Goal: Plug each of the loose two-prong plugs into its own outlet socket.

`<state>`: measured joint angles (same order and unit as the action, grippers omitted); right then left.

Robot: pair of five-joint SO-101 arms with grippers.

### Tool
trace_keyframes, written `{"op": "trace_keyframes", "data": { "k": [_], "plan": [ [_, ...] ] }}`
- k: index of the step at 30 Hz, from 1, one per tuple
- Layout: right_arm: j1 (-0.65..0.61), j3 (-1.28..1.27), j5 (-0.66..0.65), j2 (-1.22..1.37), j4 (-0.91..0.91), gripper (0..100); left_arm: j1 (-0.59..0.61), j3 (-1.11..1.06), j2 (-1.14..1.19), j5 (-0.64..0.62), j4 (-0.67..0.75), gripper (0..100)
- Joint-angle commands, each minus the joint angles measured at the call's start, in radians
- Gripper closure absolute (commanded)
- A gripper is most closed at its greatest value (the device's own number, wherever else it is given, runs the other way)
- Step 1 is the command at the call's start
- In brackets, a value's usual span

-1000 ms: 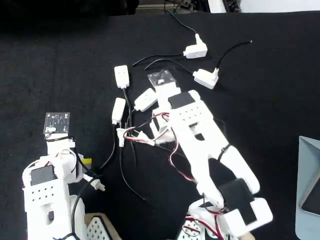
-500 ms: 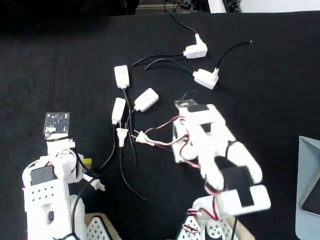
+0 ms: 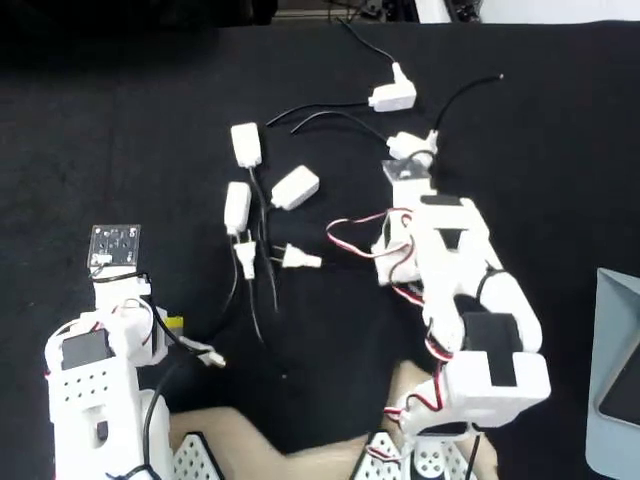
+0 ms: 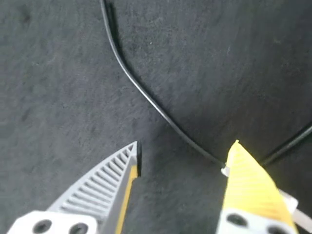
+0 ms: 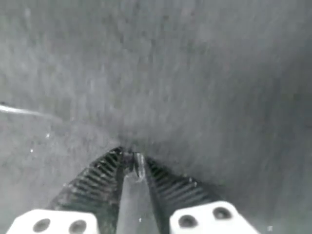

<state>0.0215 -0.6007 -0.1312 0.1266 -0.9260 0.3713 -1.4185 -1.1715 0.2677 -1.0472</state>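
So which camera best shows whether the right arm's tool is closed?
The right wrist view: the right tool sits close up, fingertips meeting. The high view shows it small from above, tips hard to make out. The left wrist view looks at the left tool and a black cable.

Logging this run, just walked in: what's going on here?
White sockets and a loose plug, not plugged in, lie on a black table. The right gripper, shut, is low over bare cloth near the middle. The left gripper hangs open over a black cable.
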Motion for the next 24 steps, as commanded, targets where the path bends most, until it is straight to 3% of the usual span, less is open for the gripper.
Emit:
{"op": "trace_keyframes", "data": {
  "k": [1,5,18,24],
  "plan": [
    [0.046,0.14,-0.009,-0.059,0.244,98.6,0.01,0.004,-0.012,0.009,0.015,71],
    [0.052,0.14,-0.008,-0.094,0.341,98.6,0.01,0.004,-0.012,0.009,0.015,71],
    [-0.025,-0.005,0.0,-0.512,0.308,98.6,0.01,0.004,-0.012,0.009,0.015,71],
    [-0.098,-0.074,0.029,-0.562,0.302,98.3,0.01,0.004,-0.012,0.009,0.015,71]
  ]
}}
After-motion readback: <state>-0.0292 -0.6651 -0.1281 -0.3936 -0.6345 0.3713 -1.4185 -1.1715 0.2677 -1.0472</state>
